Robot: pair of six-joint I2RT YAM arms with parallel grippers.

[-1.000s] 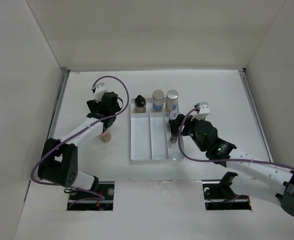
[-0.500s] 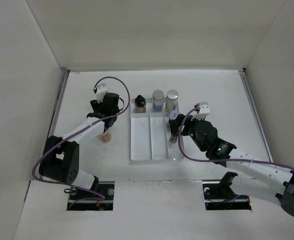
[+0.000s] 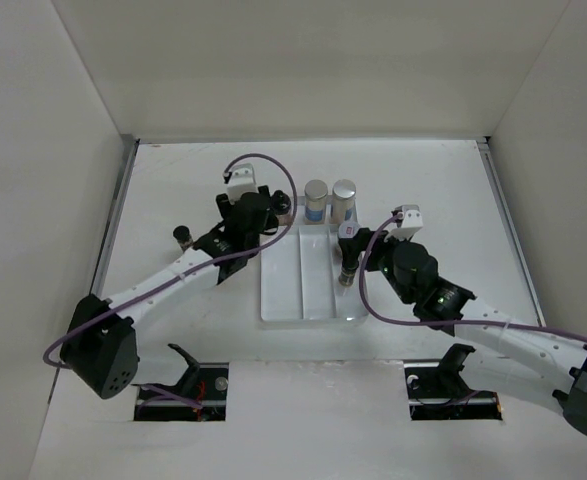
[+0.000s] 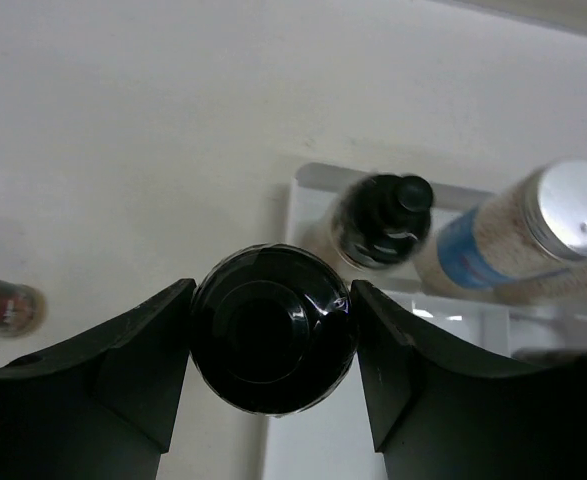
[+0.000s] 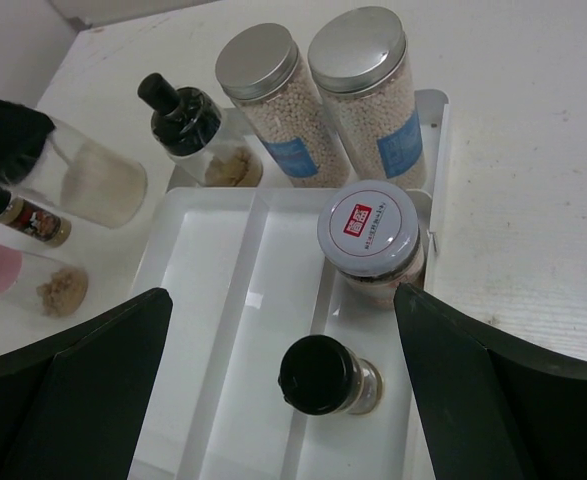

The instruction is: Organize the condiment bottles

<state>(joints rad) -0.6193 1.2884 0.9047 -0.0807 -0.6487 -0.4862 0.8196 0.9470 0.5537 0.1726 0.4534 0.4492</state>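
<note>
My left pincer [image 4: 273, 300] is clamped on a black-capped bottle [image 4: 271, 345], clear-bodied with pale powder. I hold it beside the far left corner of the white tray [image 5: 213, 260], near the black pointed-cap bottle [image 4: 381, 218]. My right pincer [image 5: 281, 300] gapes wide over a dark-capped bottle [image 5: 318, 375] standing in the tray's right compartment, in front of a white-lidded jar [image 5: 368, 235] and the silver-capped bottles [image 5: 263, 100] with blue labels.

A white tray [image 3: 281, 285] lies at the middle of the white counter [image 3: 443, 180], its three long compartments running 12 to 6 o'clock. Plain walls [image 3: 303, 60] stand at 9, 12 and 3 o'clock.
</note>
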